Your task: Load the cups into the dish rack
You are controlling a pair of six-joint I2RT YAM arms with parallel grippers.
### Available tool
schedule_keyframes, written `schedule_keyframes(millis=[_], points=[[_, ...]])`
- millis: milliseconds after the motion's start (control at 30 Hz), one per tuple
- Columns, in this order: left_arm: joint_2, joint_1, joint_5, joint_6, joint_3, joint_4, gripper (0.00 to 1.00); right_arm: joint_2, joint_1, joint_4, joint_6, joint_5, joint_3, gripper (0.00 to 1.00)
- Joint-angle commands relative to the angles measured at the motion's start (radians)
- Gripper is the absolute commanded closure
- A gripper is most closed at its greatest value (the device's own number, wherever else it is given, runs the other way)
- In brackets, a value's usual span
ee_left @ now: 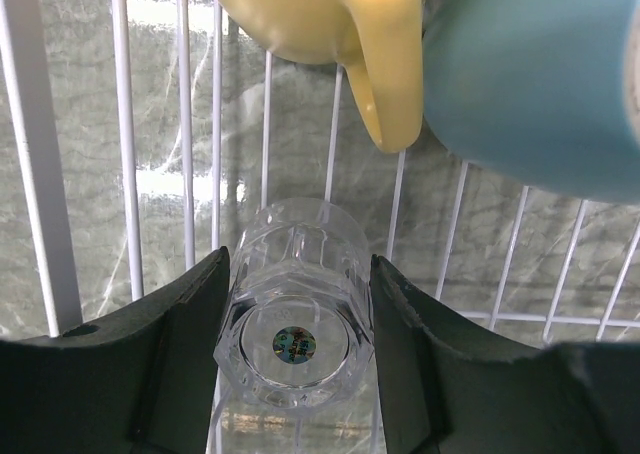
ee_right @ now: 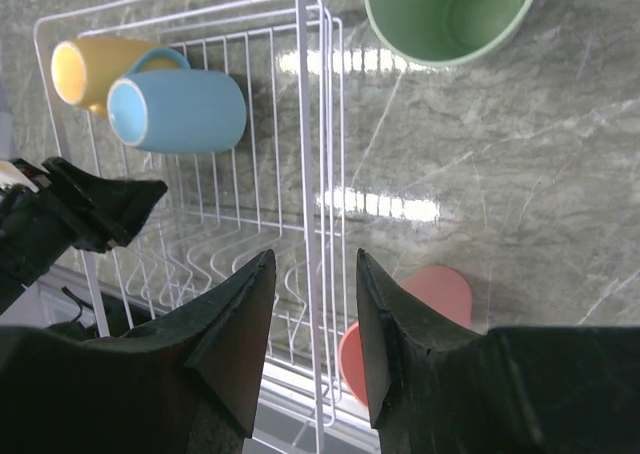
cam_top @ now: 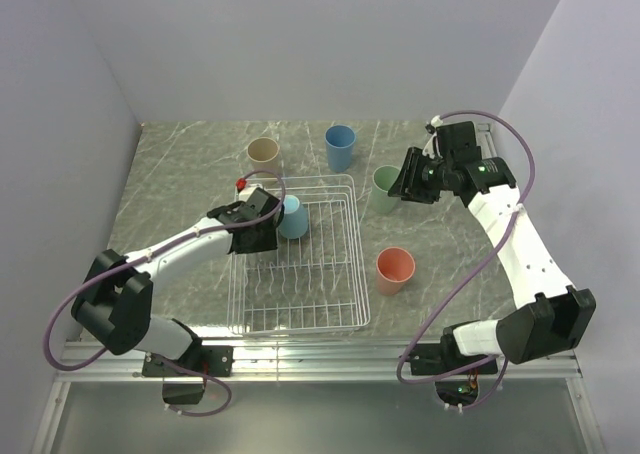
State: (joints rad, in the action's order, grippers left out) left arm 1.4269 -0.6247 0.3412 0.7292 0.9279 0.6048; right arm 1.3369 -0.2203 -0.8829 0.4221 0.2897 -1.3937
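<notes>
Top view: I am watching the right gripper (cam_top: 405, 182) hanging open, empty, beside the green cup (cam_top: 386, 188) right of the dish rack (cam_top: 300, 294); an off-centre pinch risks tipping it. Left wrist: the left gripper (ee_left: 297, 274) is bracketing a clear glass (ee_left: 295, 319) inside the dish rack, clamped or not I cannot tell; swinging risks knocking the yellow mug (ee_left: 300, 14) and light-blue mug (ee_left: 540, 74). Right wrist: the salmon cup (ee_right: 405, 319) is standing right of the dish rack.
</notes>
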Motion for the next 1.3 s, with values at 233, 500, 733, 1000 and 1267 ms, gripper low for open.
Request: schedule_keyframes(millis=[233,500,733,1000,1267], points=[[-0.02,-0.02,0.048,0.03,-0.018,-0.034,0.29,-0.058,-0.007,0.027,-0.006,-0.004,0.045,0.54],[-0.077,-0.018,0.064,0.033,0.006,0.019,0.01,-0.054,-0.007,0.033,-0.013,-0.014,0.05,0.54],[-0.161,-0.018,0.094,0.059,0.118,0.154,0.01,-0.041,-0.007,0.035,-0.006,-0.049,0.047,0.54],[-0.282,-0.02,0.033,0.062,0.236,0.213,0.01,0.135,0.005,0.012,0.01,-0.144,-0.079,0.5],[-0.41,-0.017,0.016,0.079,0.272,0.249,0.01,0.422,0.015,-0.071,0.009,-0.263,-0.33,0.39]])
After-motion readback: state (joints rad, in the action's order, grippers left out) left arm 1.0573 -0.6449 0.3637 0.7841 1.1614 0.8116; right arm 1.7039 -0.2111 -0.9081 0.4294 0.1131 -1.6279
